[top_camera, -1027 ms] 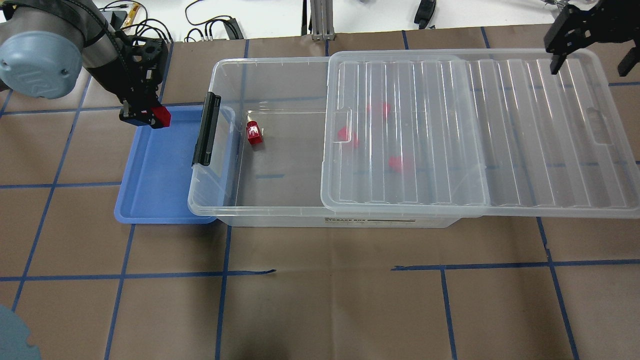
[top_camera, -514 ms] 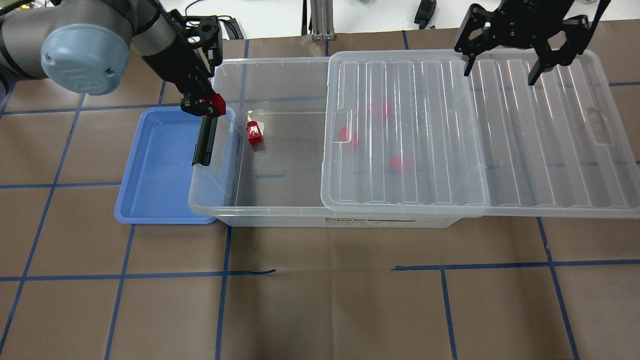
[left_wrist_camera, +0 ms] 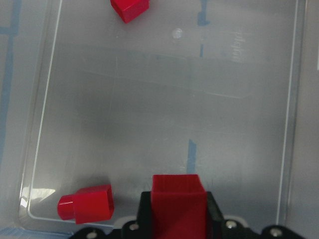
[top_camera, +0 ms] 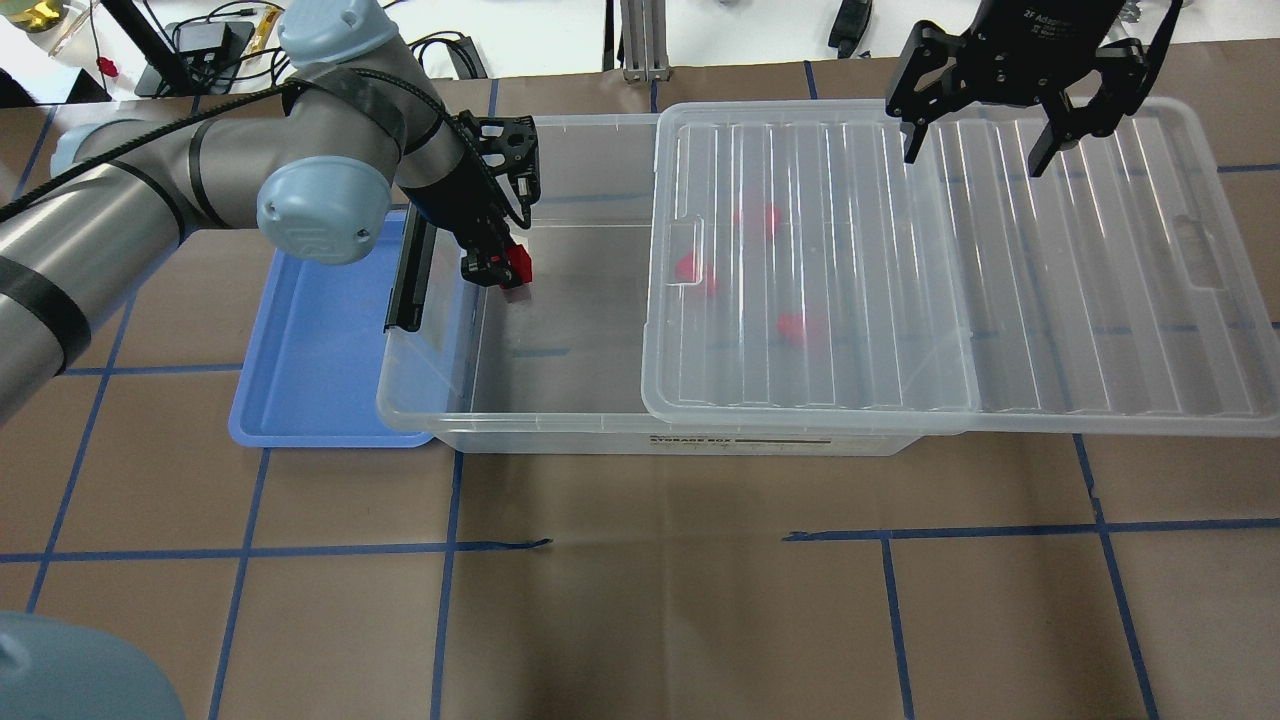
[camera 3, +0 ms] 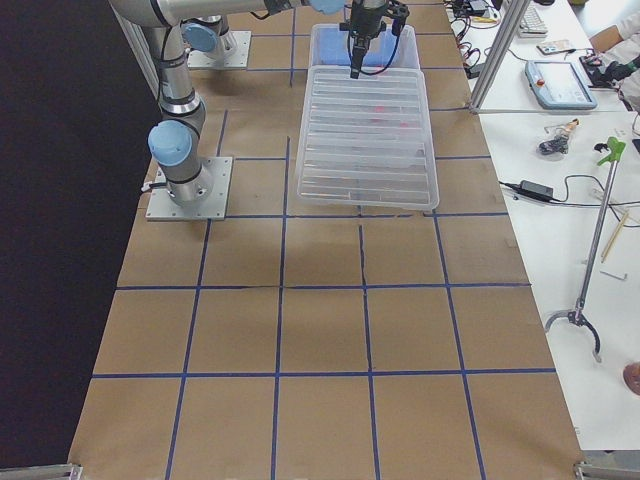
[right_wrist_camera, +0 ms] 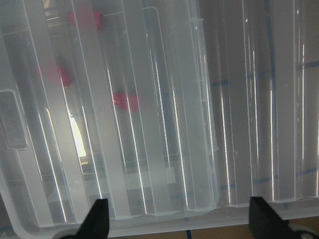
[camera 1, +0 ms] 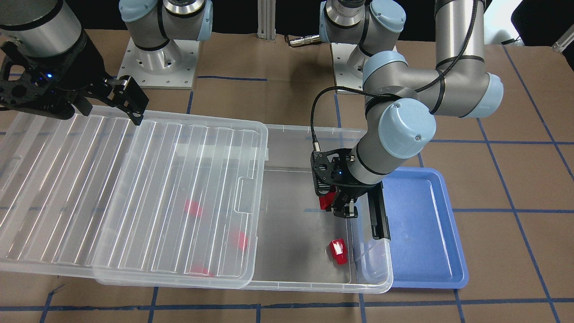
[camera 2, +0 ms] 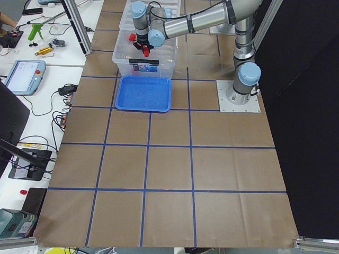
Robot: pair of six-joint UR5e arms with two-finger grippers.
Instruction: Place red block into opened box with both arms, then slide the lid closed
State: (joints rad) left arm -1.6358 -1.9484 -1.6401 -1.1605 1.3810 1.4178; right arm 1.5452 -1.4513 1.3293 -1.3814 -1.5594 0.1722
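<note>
The clear box (top_camera: 540, 428) lies across the table with its left half uncovered. My left gripper (top_camera: 497, 268) (camera 1: 336, 205) hangs over that uncovered half, shut on a red block (left_wrist_camera: 178, 198) (top_camera: 519, 264). Under it a second red block (camera 1: 337, 251) (left_wrist_camera: 87, 209) lies on the box floor near a corner. Three more red blocks (top_camera: 690, 268) show blurred through the ribbed lid (top_camera: 1000, 280), which covers the box's right half and overhangs past its end. My right gripper (top_camera: 975, 155) (right_wrist_camera: 182, 221) hovers open above the lid's far edge, nothing between its fingers.
A blue tray (top_camera: 310, 340) lies against the box's left end, beside the black latch bar (top_camera: 405, 290). Blue tape lines cross the brown table. Cables and an aluminium post (top_camera: 640, 40) sit beyond the far edge. A desk with tools (camera 3: 570, 100) flanks the table.
My left gripper has carried the red block rightward from above the blue tray, past the latch, to over the box's open half. My right gripper has moved left over the lid.
</note>
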